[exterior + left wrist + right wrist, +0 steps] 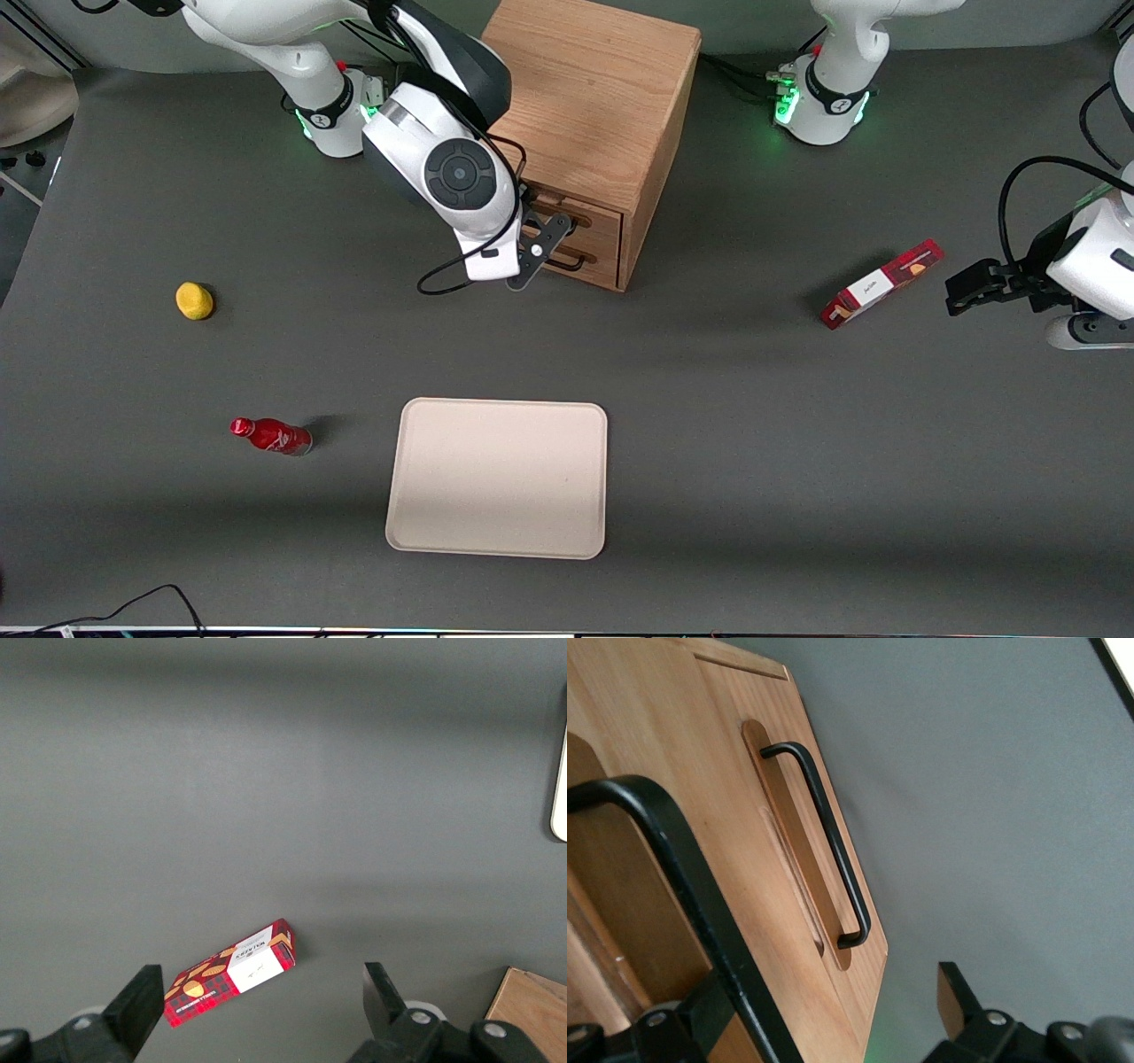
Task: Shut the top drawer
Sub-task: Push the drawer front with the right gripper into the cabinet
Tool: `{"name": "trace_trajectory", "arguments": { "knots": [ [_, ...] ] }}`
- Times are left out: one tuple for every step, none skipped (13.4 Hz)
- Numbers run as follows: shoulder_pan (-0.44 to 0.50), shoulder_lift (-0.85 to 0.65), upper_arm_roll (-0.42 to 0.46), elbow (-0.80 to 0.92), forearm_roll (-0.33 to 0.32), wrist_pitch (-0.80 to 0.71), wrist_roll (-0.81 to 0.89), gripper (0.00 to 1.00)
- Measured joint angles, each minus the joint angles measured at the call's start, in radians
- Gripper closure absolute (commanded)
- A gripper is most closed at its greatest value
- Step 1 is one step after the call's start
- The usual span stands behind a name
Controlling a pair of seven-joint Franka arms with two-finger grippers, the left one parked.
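The oak cabinet [594, 97] stands at the back of the table, its two drawer fronts facing the front camera. The top drawer [595, 221] [620, 868] sits close in under the cabinet top; how far it stands out I cannot tell. Its black wire handle [673, 877] crosses right by one of my fingers [700, 1019]. My gripper [542, 248] [828, 1010] is up against the drawer fronts and open, its fingers wide apart. The lower drawer [592, 257] shows its own black handle [824, 842] over a wooden strip.
A beige tray [498, 478] lies nearer the front camera than the cabinet. A red bottle [270, 436] and a yellow lemon [194, 300] lie toward the working arm's end. A red box [881, 283] [232, 973] lies toward the parked arm's end.
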Motion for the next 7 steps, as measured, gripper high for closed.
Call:
{"name": "trace_trajectory", "arguments": {
  "knots": [
    [-0.001,0.000,0.000,0.002,0.001,0.000,0.001,0.00],
    [-0.003,0.000,0.000,0.011,0.001,0.001,0.002,0.00],
    [-0.004,0.000,0.000,0.022,0.001,0.001,0.005,0.00],
    [-0.005,-0.001,0.000,0.035,0.002,0.001,0.009,0.00],
    [-0.005,-0.003,0.000,0.050,0.004,-0.005,0.011,0.00],
    [-0.005,-0.007,0.001,0.062,0.012,-0.018,0.013,0.00],
    [-0.005,-0.012,0.003,0.080,0.029,-0.040,0.016,0.00]
  ]
}}
